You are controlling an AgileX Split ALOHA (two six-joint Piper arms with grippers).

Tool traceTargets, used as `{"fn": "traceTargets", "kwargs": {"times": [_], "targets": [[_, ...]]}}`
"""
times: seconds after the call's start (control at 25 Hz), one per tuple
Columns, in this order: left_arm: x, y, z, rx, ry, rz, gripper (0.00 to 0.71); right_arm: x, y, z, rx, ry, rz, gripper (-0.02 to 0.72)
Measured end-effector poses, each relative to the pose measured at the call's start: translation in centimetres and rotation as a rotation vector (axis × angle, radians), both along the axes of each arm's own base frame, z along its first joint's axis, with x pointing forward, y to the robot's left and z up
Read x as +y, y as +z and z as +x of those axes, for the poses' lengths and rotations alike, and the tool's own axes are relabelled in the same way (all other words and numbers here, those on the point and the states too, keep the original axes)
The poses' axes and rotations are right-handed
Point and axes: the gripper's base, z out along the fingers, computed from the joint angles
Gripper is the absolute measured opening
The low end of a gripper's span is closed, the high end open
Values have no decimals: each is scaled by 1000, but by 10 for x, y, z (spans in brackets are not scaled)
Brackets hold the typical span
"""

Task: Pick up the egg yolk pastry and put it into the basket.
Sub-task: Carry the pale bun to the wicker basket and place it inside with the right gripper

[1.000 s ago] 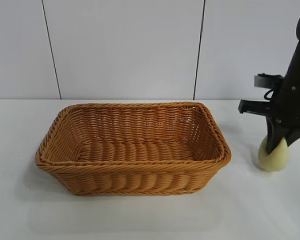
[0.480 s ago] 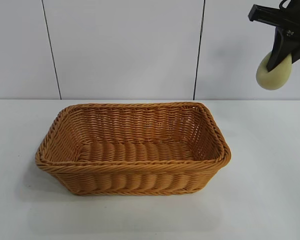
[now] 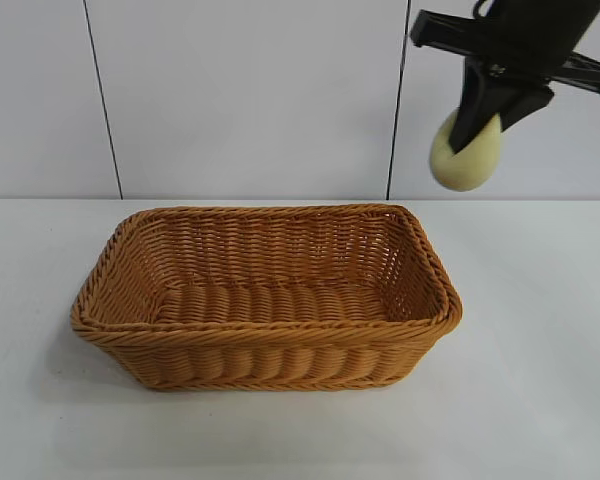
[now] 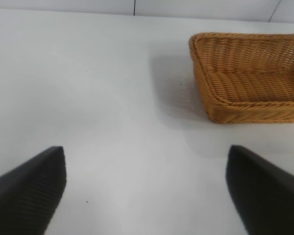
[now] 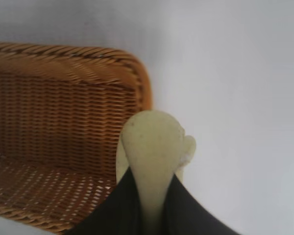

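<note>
Two hands are ours: the right hand [image 3: 472, 140] hangs high in the air, pointing steeply down, its fingers [image 5: 112, 205] clamped on the egg yolk pastry [image 3: 466, 152], which bulges pale yellow and dented beyond the fingertips. We hold that pastry well above the white surface [image 3: 540, 380], just outside the right end of the wicker basket [image 3: 265, 330], which stands with nothing in it. Our left hand [image 4: 147, 188] rests low over bare surface off the basket's far end, fingers spread wide apart.
</note>
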Motion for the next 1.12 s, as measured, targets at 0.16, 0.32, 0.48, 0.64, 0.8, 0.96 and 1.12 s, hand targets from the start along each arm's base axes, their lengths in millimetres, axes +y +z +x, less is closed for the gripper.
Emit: {"fn": "traceTargets", "kwargs": {"times": [0.16,0.32,0.48,0.64,0.8,0.96,1.12], "targets": [[0,0,0,0,0,0,654,55,1,-19,-27,126,21,19],[0,0,0,0,0,-1,654,87,2,-32,-53,186,42,19],[0,0,0,0,0,-1,654,101,3,-39,-69,200,60,19],[0,0,0,0,0,-1,654,103,3,-35,-97,180,77,19],[0,0,0,0,0,-1,654,108,-17,-27,-65,170,68,19],[0,0,0,0,0,-1,654,117,-50,-16,-19,145,75,19],[0,0,0,0,0,-1,654,122,-83,-9,41,128,68,19]]}}
